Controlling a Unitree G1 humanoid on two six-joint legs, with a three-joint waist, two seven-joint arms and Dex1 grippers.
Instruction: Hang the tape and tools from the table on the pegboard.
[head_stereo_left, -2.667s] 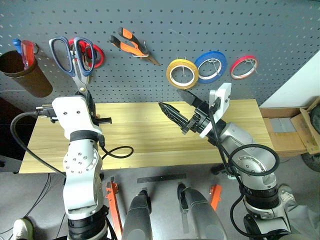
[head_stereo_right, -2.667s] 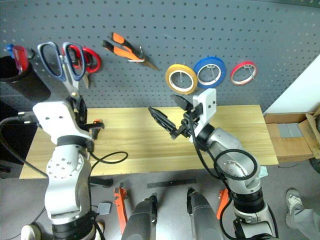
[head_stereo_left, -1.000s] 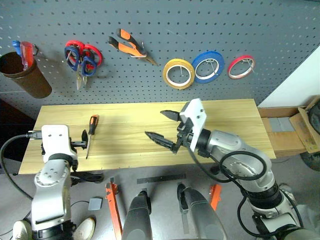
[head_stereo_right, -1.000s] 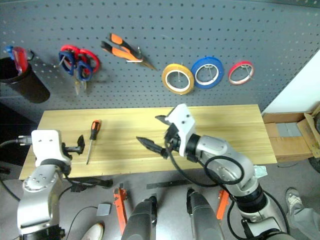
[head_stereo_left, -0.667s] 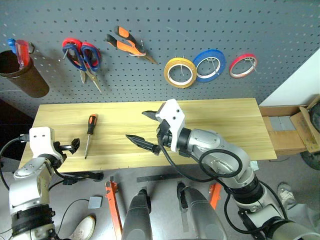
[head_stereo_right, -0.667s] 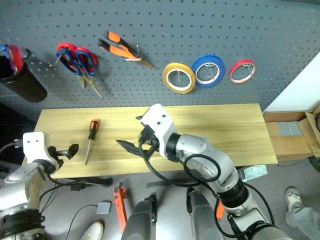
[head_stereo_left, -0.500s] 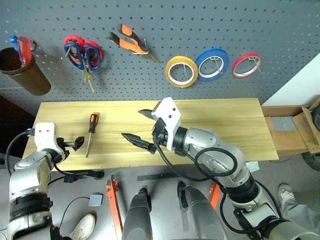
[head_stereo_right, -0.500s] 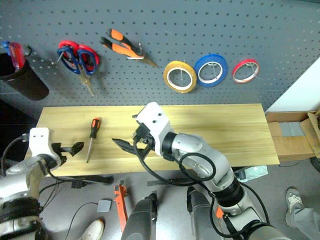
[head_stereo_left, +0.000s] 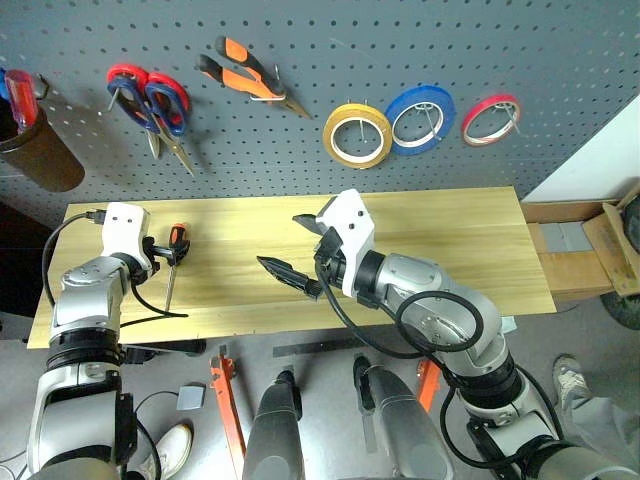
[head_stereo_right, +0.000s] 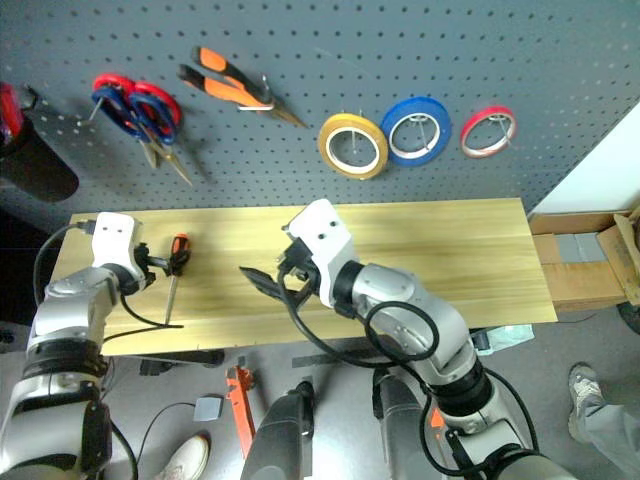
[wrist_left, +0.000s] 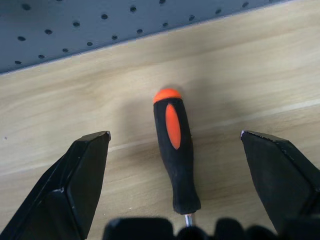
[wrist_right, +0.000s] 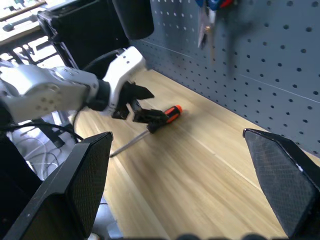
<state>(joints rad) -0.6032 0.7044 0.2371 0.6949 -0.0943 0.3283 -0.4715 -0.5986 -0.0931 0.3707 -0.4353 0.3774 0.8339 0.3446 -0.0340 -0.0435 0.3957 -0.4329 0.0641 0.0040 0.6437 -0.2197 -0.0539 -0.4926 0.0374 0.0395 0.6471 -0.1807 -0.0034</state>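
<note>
pale wood table (head_stereo_left: 450, 250) runs along the dark grey pegboard (head_stereo_left: 400, 40). the only loose tool on it is the screwdriver (head_stereo_left: 173, 262), lying at the left end. left gripper (head_stereo_left: 172, 250) is spread wide with the handle between its fingers, gripping nothing. right gripper (head_stereo_left: 300, 250) hangs mid-table, wide open and empty. on the board, left to right: red scissors (head_stereo_left: 120, 80), blue scissors (head_stereo_left: 165, 105), pliers (head_stereo_left: 245, 75), yellow tape (head_stereo_left: 358, 136), blue roll (head_stereo_left: 421, 112), red roll (head_stereo_left: 491, 117). brown cup (head_stereo_left: 35, 150) far left, grey floor (head_stereo_left: 320, 355) near.
</note>
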